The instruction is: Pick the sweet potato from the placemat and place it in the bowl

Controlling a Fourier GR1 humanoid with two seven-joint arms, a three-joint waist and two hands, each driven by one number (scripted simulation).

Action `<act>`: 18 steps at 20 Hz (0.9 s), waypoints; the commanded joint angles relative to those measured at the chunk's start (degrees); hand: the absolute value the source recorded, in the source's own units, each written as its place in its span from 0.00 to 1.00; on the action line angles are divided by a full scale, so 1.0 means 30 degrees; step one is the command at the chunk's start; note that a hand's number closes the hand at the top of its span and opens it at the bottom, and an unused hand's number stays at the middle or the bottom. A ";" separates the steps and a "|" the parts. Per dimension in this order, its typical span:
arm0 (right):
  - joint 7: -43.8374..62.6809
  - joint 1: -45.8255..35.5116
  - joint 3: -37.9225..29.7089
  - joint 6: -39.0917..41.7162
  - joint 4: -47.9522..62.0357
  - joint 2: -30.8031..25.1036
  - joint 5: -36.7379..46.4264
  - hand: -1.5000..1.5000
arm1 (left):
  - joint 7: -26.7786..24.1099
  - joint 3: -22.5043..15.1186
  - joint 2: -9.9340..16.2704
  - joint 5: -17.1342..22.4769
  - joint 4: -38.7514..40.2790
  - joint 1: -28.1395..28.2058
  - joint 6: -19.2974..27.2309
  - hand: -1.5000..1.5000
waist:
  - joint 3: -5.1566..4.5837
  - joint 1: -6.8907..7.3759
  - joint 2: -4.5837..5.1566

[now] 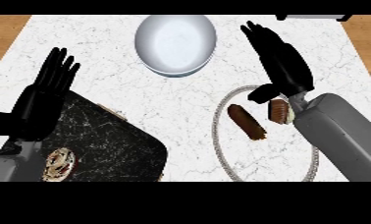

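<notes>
White bowl (175, 44) is seen holding nothing; the sweet potato (246, 121) lies on the placemat (220, 142), uncovered, near the right hand (281, 64), fingers straight. The left hand (43, 95) is spread.

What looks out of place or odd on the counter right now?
Nothing is spilled or damaged. The sweet potato lies slanted on the round placemat, the white bowl stands upright, holding nothing, and a second brown-and-white item sits beside the right hand, partly hidden by the forearm; what it is, I cannot tell.
</notes>
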 commanded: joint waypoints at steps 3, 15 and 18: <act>0.4531 -0.2145 0.3207 0.8181 0.1661 -0.0694 0.0782 0.00 | -0.0374 -0.0211 -0.0477 -0.0197 0.0457 -0.0249 -0.0002 0.50 | -0.0127 0.0163 0.0046; 1.3944 -0.4447 0.2487 1.6643 0.2244 0.5912 -0.2478 0.00 | -0.0535 0.0653 -0.0367 -0.0283 0.0892 -0.0156 -0.0663 0.50 | 0.0067 -0.0353 0.0003; 1.4124 -0.4215 0.1927 1.6415 0.2723 0.6659 -0.2405 0.00 | -0.0628 0.0725 -0.0760 -0.0531 0.0625 0.0022 -0.0384 0.50 | 0.0072 -0.0333 0.0014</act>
